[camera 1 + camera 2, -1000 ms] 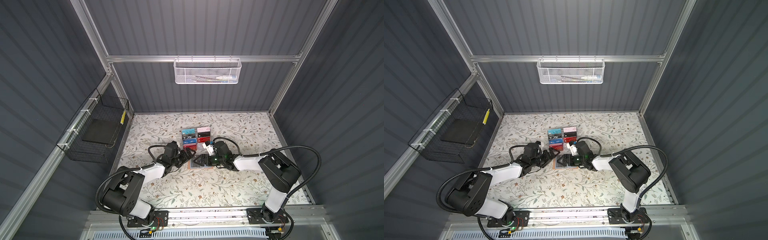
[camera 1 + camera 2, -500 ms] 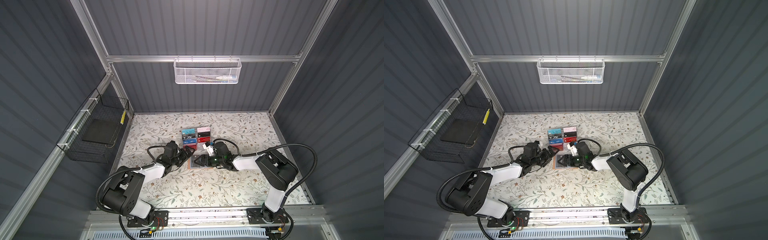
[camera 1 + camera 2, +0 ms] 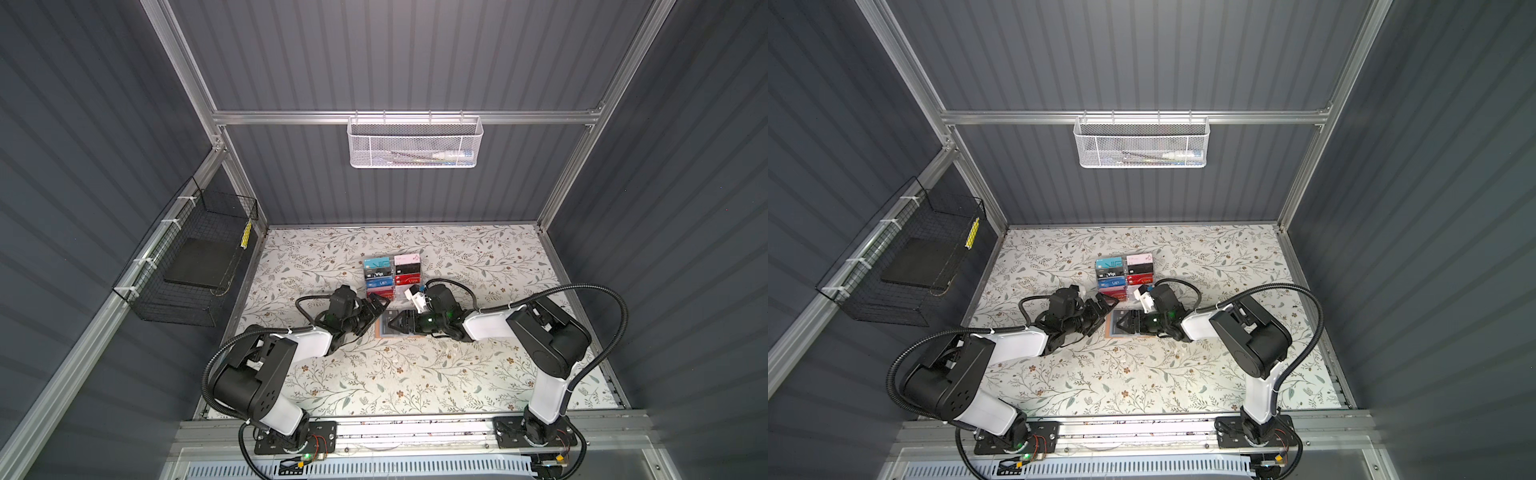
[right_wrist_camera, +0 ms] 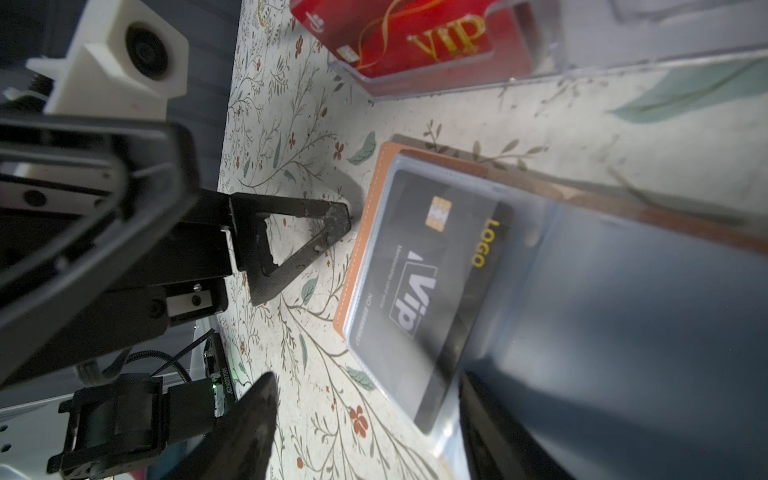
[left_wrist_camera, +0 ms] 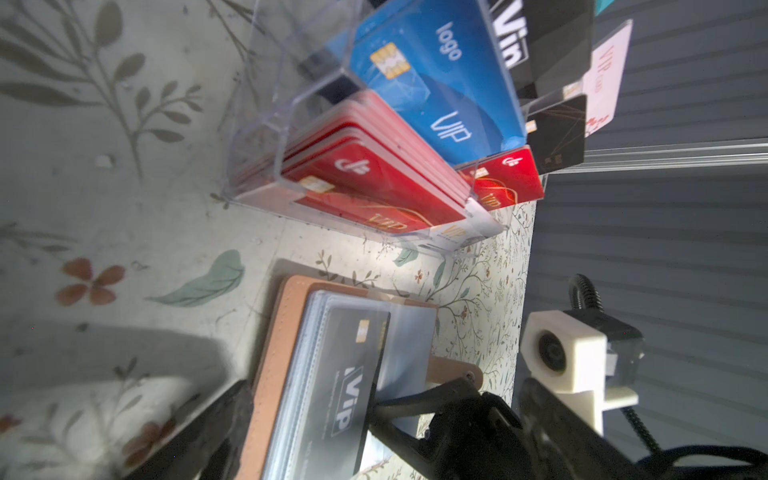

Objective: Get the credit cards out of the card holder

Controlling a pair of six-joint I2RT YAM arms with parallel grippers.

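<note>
The tan card holder (image 5: 274, 353) lies open on the floral table just in front of the rack, small in both top views (image 3: 380, 331) (image 3: 1109, 329). A black VIP credit card (image 4: 419, 282) sits in its top clear pocket, also visible in the left wrist view (image 5: 345, 374). My right gripper (image 4: 365, 419) is open over the holder's near corner (image 3: 395, 324), one finger on the pocket pages, the other over the table. A grey-blue page (image 4: 623, 311) lies flat. My left gripper (image 3: 379, 308) is open wide; its finger (image 4: 307, 232) rests by the holder's edge.
A clear acrylic tiered rack (image 3: 392, 276) full of red, blue, black, teal and pink cards stands just behind the holder, close in the wrist views (image 5: 374, 166) (image 4: 415, 37). A black wire basket (image 3: 195, 257) hangs on the left wall, a white mesh basket (image 3: 413, 143) on the back rail.
My right gripper has come down a little over the card holder and its jaws have narrowed somewhat. The left arm has hardly moved.
</note>
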